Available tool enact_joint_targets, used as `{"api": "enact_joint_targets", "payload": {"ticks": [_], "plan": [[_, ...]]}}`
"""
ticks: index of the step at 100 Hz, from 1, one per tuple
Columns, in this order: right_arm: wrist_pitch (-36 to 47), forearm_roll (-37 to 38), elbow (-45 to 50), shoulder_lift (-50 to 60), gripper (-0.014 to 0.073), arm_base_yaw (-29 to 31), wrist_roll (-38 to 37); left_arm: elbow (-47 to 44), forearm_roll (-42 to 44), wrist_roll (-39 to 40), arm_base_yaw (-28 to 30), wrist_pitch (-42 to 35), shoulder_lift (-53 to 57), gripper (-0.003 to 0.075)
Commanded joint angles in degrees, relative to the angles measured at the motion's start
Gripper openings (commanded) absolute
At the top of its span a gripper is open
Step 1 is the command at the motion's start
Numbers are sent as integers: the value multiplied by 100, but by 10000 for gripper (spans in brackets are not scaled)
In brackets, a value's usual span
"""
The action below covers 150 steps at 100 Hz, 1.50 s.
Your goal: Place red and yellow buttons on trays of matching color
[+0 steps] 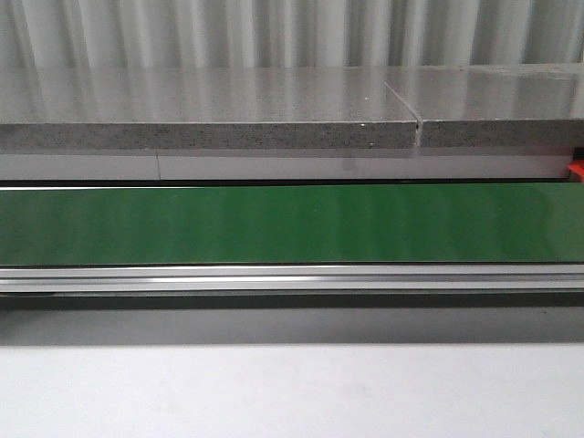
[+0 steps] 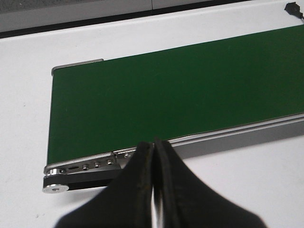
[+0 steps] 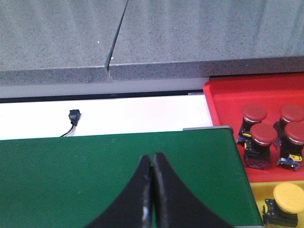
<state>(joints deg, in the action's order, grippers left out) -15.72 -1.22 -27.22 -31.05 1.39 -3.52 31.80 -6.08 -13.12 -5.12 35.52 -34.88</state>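
Observation:
In the right wrist view a red tray (image 3: pixel 223 102) holds several red buttons (image 3: pixel 263 134) on black bases. Below it a yellow tray (image 3: pixel 256 194) holds one yellow button (image 3: pixel 289 197). Both trays lie just past the end of the green conveyor belt (image 3: pixel 95 175). My right gripper (image 3: pixel 151 157) hangs shut and empty over the belt, short of the trays. My left gripper (image 2: pixel 154 144) is shut and empty above the metal rail at the belt's other end (image 2: pixel 142 99). The front view shows only the bare belt (image 1: pixel 292 224), with no button on it.
A grey stone ledge (image 1: pixel 210 123) runs behind the belt. An aluminium rail (image 1: pixel 292 276) borders its near side, with white table (image 1: pixel 292 392) in front. A small black connector with wires (image 3: pixel 73 116) lies on the white surface beyond the belt. A red-orange edge (image 1: pixel 576 170) shows at far right.

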Motion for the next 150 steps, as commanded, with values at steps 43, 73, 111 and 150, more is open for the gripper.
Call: {"api": "enact_joint_targets", "payload": {"ticks": [43,73,111,150], "plan": [[1419,-7,1608,1777,-67,5,45,157,-88,12,-42,-370,-3,-21],[2847,-7,2810,2467,-67,5,21,157,-88,12,-42,-370,-3,-21],[1204,260,2797,3234,-67,10,21,157,-88,12,-42,-362,-12,-21],[1188,260,2797,3228,-67,10,21,157,-88,12,-42,-370,-12,-21]]}}
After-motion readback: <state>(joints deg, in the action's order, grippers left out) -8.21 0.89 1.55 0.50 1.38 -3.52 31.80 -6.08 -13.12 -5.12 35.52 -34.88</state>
